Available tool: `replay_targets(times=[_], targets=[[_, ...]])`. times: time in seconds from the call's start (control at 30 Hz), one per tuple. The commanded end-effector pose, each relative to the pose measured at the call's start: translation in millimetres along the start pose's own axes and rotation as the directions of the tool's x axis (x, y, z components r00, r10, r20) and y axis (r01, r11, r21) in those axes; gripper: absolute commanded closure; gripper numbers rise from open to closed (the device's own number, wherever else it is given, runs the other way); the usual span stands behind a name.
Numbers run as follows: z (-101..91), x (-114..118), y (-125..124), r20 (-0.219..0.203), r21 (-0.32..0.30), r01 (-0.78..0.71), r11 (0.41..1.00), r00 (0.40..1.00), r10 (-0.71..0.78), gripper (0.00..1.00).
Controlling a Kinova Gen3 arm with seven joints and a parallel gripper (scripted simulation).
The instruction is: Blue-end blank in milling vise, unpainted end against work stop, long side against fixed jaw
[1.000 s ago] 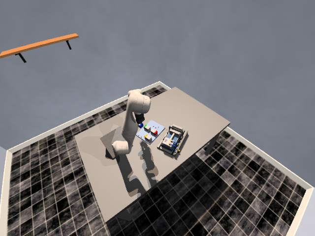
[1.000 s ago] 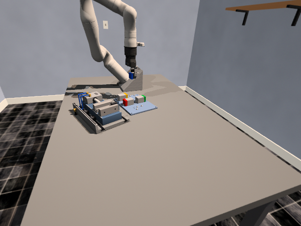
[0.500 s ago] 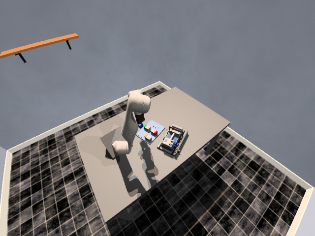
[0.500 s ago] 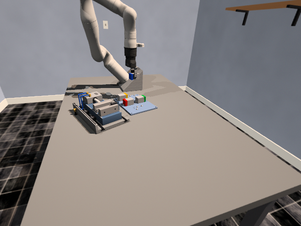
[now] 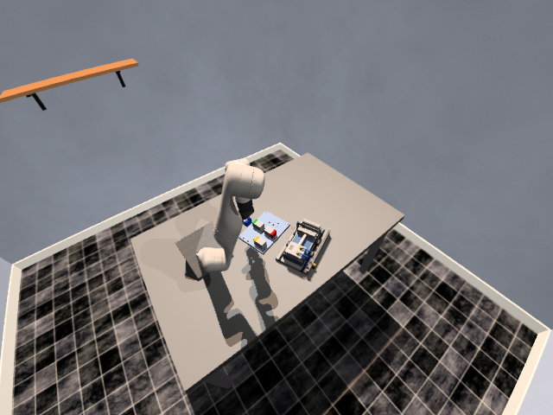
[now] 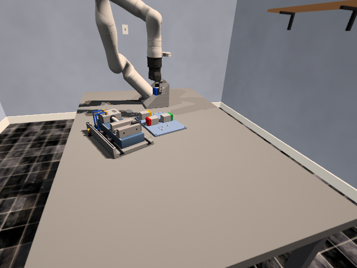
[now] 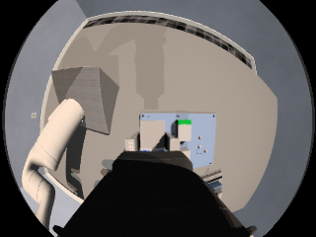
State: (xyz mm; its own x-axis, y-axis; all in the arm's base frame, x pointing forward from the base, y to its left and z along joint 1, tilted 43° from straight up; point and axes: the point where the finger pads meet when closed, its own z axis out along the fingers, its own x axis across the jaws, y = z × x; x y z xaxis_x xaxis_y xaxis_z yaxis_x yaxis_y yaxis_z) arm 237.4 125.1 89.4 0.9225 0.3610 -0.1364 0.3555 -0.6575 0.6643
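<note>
One blank inside tool.
</note>
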Motion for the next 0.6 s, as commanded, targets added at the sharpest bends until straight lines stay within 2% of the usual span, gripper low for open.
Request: replay_targets(times=[0.0, 0.57], targets=[[0.0, 0.1, -0.2, -0.001, 0.001, 0.000, 1.000, 1.000, 0.000, 1.00], [2.1, -0.3, 0.1, -0.001, 0.000, 0.000, 1.000, 1.000, 0.000, 1.00]])
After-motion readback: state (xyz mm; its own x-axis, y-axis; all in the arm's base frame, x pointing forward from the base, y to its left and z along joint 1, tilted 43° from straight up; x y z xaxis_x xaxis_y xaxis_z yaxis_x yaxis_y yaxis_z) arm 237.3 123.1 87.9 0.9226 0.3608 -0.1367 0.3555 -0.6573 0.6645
